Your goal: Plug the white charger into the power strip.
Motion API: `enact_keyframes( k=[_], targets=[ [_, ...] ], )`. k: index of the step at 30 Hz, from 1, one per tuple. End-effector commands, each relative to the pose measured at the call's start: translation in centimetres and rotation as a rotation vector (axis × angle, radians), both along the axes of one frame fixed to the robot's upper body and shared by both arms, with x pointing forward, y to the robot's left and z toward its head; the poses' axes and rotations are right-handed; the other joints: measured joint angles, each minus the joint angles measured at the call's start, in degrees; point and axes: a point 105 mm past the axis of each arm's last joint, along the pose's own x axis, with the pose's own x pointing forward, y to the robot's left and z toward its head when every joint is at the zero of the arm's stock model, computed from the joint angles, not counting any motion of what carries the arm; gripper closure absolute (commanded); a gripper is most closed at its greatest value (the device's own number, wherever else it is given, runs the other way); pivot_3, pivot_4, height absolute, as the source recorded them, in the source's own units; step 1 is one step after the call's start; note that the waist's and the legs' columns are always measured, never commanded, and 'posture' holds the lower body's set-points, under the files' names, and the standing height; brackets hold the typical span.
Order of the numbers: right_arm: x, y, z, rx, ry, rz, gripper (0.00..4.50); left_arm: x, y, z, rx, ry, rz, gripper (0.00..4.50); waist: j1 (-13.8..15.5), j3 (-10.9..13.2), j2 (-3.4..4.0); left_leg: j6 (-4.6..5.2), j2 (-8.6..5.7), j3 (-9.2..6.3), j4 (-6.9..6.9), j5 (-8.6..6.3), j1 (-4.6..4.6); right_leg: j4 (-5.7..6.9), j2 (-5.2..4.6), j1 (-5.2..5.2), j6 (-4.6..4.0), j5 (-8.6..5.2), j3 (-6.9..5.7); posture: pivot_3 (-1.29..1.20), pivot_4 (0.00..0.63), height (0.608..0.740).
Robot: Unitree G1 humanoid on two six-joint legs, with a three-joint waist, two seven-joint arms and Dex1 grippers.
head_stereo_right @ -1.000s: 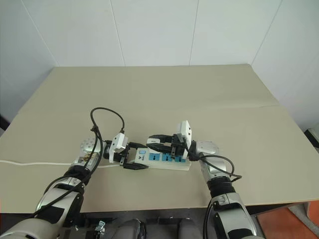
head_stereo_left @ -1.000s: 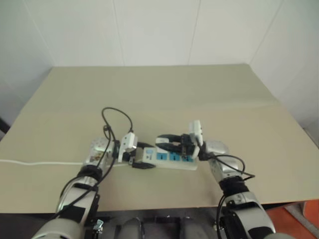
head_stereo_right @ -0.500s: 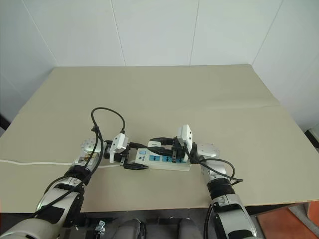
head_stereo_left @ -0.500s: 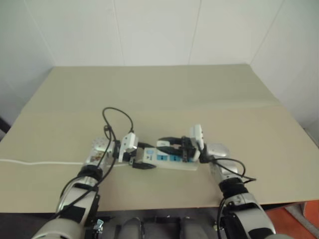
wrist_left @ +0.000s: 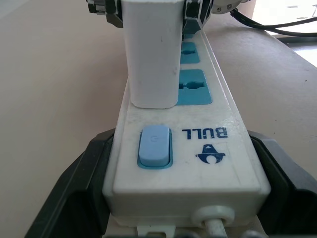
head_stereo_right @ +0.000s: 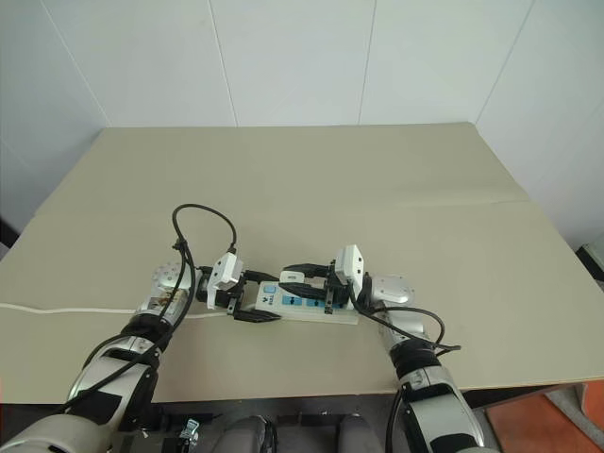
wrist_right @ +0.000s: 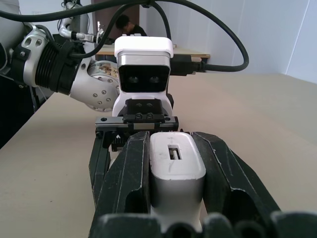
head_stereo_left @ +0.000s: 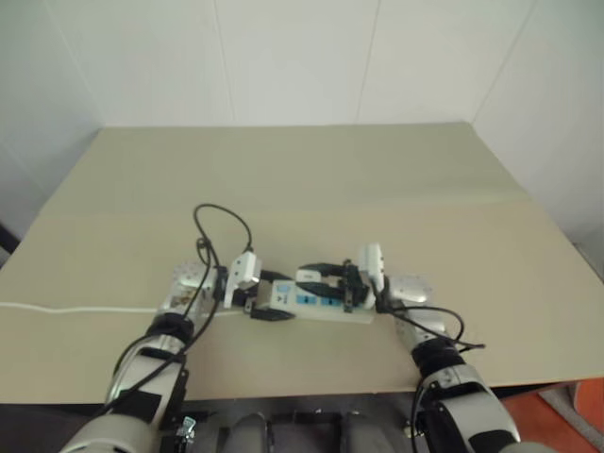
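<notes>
Power strip (head_stereo_right: 294, 304) flat on bench (head_stereo_right: 377, 198), near front edge, roughly mid-width, thin white cord (head_stereo_right: 57, 309) trailing off toward left edge. Left gripper (wrist_left: 163, 198) clamped on switch end of strip, black fingers (wrist_left: 74, 183) hugging both sides. Right gripper (wrist_right: 173, 173) closed on white charger (wrist_right: 176, 171), fingers pressed against its sides. Charger standing upright on strip, base down at socket next to switch (wrist_left: 154, 146); can't tell if fully seated.

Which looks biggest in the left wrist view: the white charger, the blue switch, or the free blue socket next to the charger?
1. The white charger, though nearness to the camera may flatter it.
2. and 3. The blue switch and the free blue socket look alike, so they are unranked.
</notes>
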Motion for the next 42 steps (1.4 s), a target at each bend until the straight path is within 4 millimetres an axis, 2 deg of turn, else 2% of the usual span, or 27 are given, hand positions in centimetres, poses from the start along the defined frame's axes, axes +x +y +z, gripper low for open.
enact_keyframes(
  k=[1,10,26,35,36,41,42],
  targets=[
    [0.5,-1.1,-2.3,-0.069,0.086,-0.062,3.37,-0.9,0.4,-1.3,0.062,0.042,-0.037,1.18,0.0,0.0,0.0,0.0,0.0,0.0,0.0,0.0,0.02,0.0,0.0,0.01,0.0,0.0,0.0,0.0,0.15,0.74],
    [0.6,-0.8,-3.3,-0.111,0.255,-0.055,3.37,-0.9,0.4,-1.3,0.065,0.045,-0.044,1.18,-0.1,0.0,0.0,0.0,0.02,-0.02,-0.28,0.0,0.65,-0.13,0.0,0.58,-0.01,-0.01,0.04,0.0,0.15,0.74],
    [0.5,-0.9,-3.6,-0.115,0.135,-0.131,3.37,-0.9,0.5,-1.5,0.08,0.034,-0.044,1.18,-0.2,0.0,-0.03,0.0,0.02,-0.03,-0.3,-0.01,0.72,-0.2,0.0,0.67,0.0,-0.03,0.04,0.0,0.15,0.74],
    [0.6,-0.8,-3.6,-0.102,0.104,-0.172,0.19,-1.0,0.5,-1.5,0.081,0.033,-0.051,1.18,-0.2,-0.3,-0.49,-0.01,0.05,-0.06,-0.35,-0.01,0.78,-0.29,0.02,0.74,-0.01,-0.03,0.03,0.0,0.15,0.74],
    [0.6,-0.9,-3.6,-0.102,0.102,-0.173,0.03,-1.0,0.5,-1.5,0.081,0.033,-0.052,1.18,-0.2,-0.3,-0.51,-0.01,0.06,-0.07,-0.35,-0.01,0.79,-0.29,0.02,0.74,-0.01,-0.03,0.03,0.0,0.15,0.74],
    [0.3,-1.2,-3.2,-0.092,0.078,-0.154,0.03,-0.9,0.5,-1.5,0.089,0.043,-0.047,1.18,-0.2,-0.3,-0.52,-0.01,0.06,-0.09,-0.38,-0.01,0.79,-0.31,0.02,0.74,-0.01,-0.03,0.02,0.0,0.15,0.74],
    [0.2,-1.2,-3.1,-0.09,0.071,-0.15,0.01,-0.8,0.6,-1.4,0.095,0.05,-0.042,0.83,-0.2,-0.3,-0.53,-0.01,0.06,-0.1,-0.39,-0.01,0.79,-0.32,0.02,0.74,-0.01,-0.03,0.02,0.0,0.15,0.74]
  ],
)
